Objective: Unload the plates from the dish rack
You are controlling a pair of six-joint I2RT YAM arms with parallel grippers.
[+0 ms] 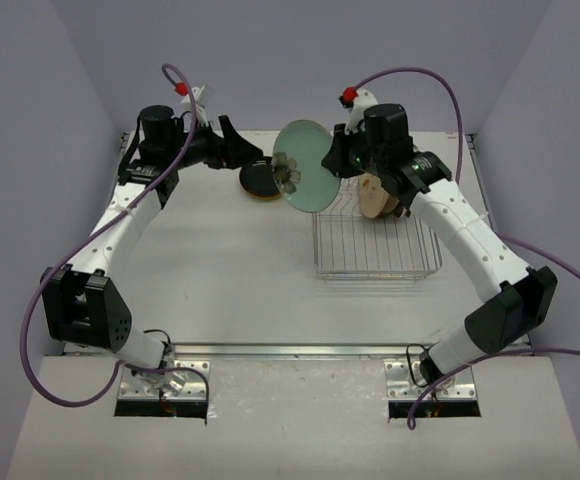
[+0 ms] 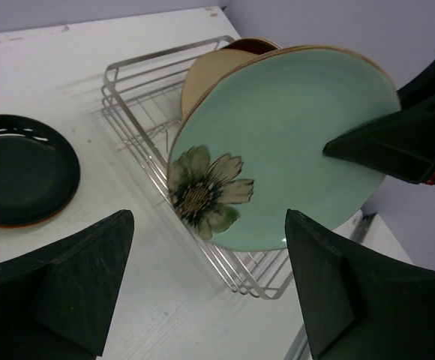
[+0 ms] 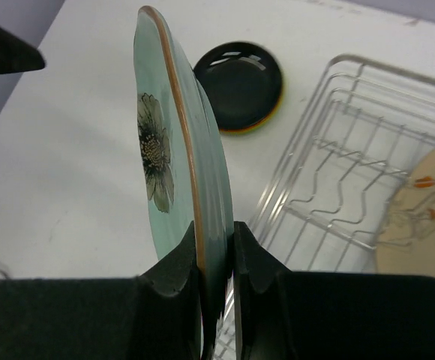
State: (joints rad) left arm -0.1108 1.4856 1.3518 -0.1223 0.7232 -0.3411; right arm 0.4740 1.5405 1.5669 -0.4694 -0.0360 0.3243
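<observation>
My right gripper [image 3: 217, 240] is shut on the rim of a pale teal plate [image 3: 172, 150] with a dark flower print. It holds the plate upright on edge, above the rack's left end. From above, the teal plate [image 1: 305, 165] hangs between my two grippers. My left gripper [image 2: 210, 285] stands open with nothing between its fingers, facing the plate's front [image 2: 292, 142] from a short distance. A cream plate [image 1: 375, 197] with orange marks stands in the silver wire dish rack [image 1: 375, 245]. A black plate [image 1: 260, 180] tops a small stack on the table left of the rack.
In the left wrist view, a tan plate [image 2: 210, 75] shows behind the teal one in the rack [image 2: 139, 97]. The stack under the black plate [image 3: 240, 86] shows orange and yellow rims. Grey walls close in the table at the back and sides.
</observation>
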